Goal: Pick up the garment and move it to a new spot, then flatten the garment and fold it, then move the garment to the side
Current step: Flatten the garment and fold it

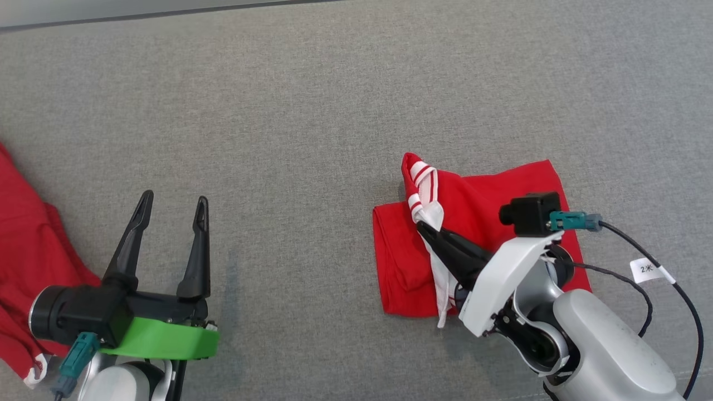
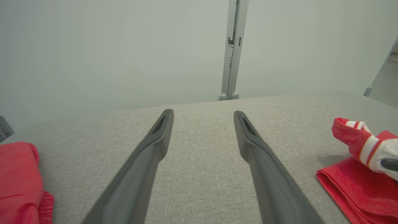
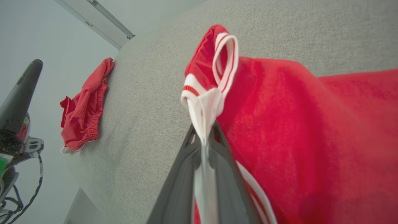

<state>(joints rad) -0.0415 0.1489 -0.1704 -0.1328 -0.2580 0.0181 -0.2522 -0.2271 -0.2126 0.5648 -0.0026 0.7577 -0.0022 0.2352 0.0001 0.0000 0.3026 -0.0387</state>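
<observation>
At the far left a second red cloth with an elastic hem lies bunched on the grey woven surface, partly cut off by the edge of the head view. Just right of it is the left gripper. Its two dark fingers are spread wide with nothing between them and point toward the far side. Bare grey fabric runs across the middle. Past the surface's far edge, the left wrist view shows a plain pale wall with a grey upright post against it.

Right of centre lies the garment, red and folded into a rough rectangle on the surface, well apart from the left gripper. The right gripper reaches in from the near right. Its fingers are pinched almost together on the garment's white, red-striped trim, which rises a little off the folded body and loops past the fingertips. At the far right a tagged black cable trails from the right wrist.
</observation>
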